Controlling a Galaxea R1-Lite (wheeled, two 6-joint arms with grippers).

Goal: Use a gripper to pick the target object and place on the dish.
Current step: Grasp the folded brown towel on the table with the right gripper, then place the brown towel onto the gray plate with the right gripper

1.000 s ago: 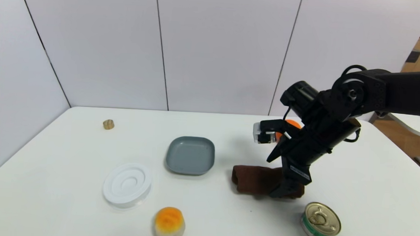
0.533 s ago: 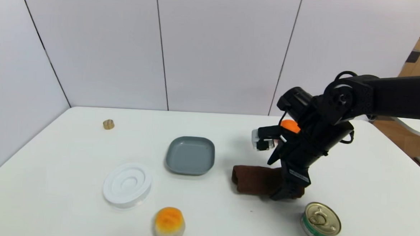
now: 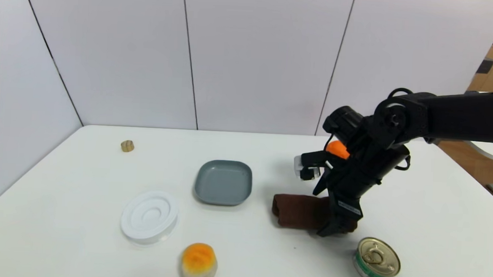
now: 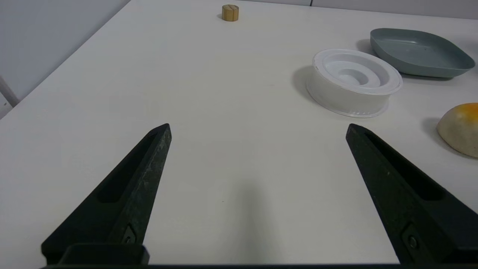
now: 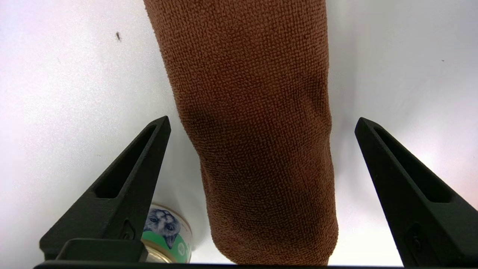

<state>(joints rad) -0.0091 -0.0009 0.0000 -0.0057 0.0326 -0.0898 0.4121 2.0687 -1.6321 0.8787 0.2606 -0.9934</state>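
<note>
1. Right gripper is straddling brown towel roll, fingers spread wide, not clamping yet.
2. Towel is lying on table just right of grey dish, near tin can.
3. Left gripper is hovering w/ fingers apart, holding nothing.

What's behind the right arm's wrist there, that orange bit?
An orange round object shows behind the right arm, mostly covered, so its full shape is hidden. The right gripper is open, straddling the brown towel, which lies on the table.
</note>
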